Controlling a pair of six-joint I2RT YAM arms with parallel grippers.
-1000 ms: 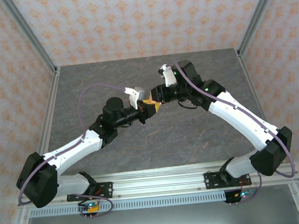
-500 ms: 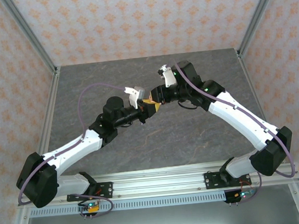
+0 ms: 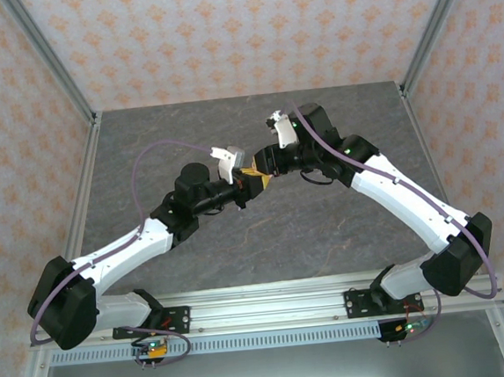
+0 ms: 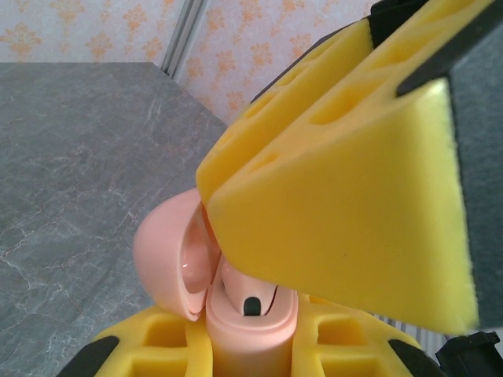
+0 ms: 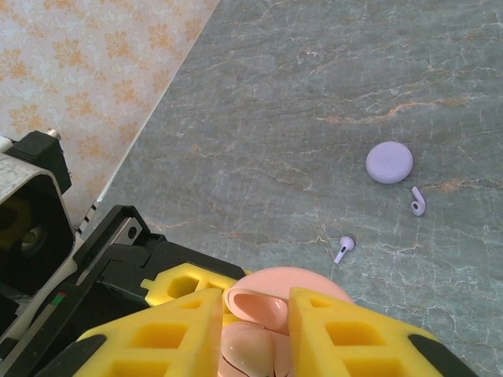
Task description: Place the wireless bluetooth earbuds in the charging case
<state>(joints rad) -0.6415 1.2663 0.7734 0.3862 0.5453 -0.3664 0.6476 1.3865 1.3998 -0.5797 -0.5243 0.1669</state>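
Observation:
My left gripper (image 4: 251, 357) is shut on a salmon-pink charging case (image 4: 250, 334), held upright with its lid (image 4: 169, 251) swung open. A pink earbud (image 4: 253, 297) sits in the case's well. My right gripper (image 5: 255, 330) hangs right over the case mouth with its yellow fingers (image 5: 157, 345) apart. The pink earbud (image 5: 251, 355) lies between them, with a gap on its right side. In the top view both grippers meet above mid-table, left (image 3: 248, 183) and right (image 3: 264, 164). Two lilac earbuds (image 5: 417, 202) (image 5: 344, 248) lie on the table.
A shut lilac case (image 5: 390, 162) rests on the grey marbled table (image 5: 299, 94) beside the lilac earbuds. Metal frame posts (image 3: 47, 61) and patterned walls close in the back and sides.
The right gripper's fingers have spread a little around the pink earbud. Both arms stay almost where they were.

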